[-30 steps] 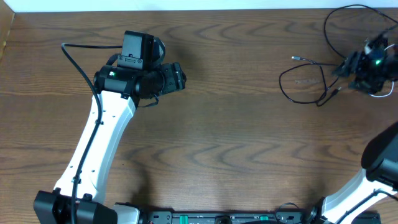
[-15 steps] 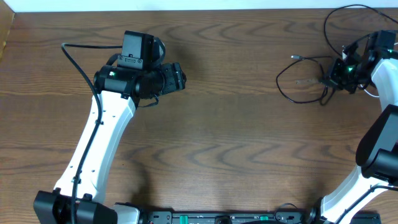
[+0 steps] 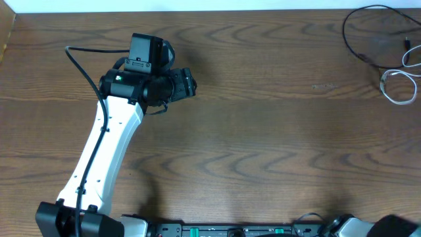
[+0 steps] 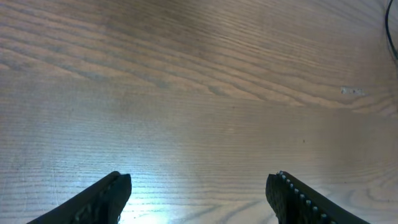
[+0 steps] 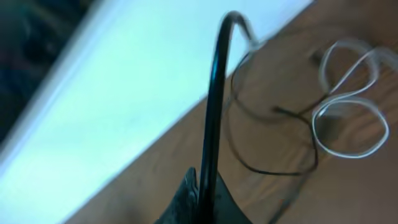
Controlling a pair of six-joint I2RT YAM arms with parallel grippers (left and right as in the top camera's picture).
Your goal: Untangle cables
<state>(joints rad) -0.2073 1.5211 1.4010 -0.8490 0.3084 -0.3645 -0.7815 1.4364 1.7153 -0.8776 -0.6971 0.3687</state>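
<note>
Pinching black cable (image 5: 211, 112) in right end effector (image 5: 202, 186), above counter (image 3: 263, 131). Left end effector (image 4: 199, 186) spread, idle. Separation from white cable (image 5: 348, 118) judged complete.

Table (image 3: 263, 131): brown wood grain, smooth and mostly matt, with a pale sheen where light falls in the left wrist view.
Left arm (image 3: 108, 141): white shell that looks like smooth plastic, slightly glossy; the housings at its wrist are black and matt.
Left gripper (image 4: 199, 182), fingers (image 4: 297, 196): black, matt, with a toothed, rough inner edge.
Black cable (image 5: 211, 112): smooth glossy jacket with a bright highlight along its curve.
White cable (image 3: 398, 89): smooth, plastic-looking jacket with a faint shine.
</note>
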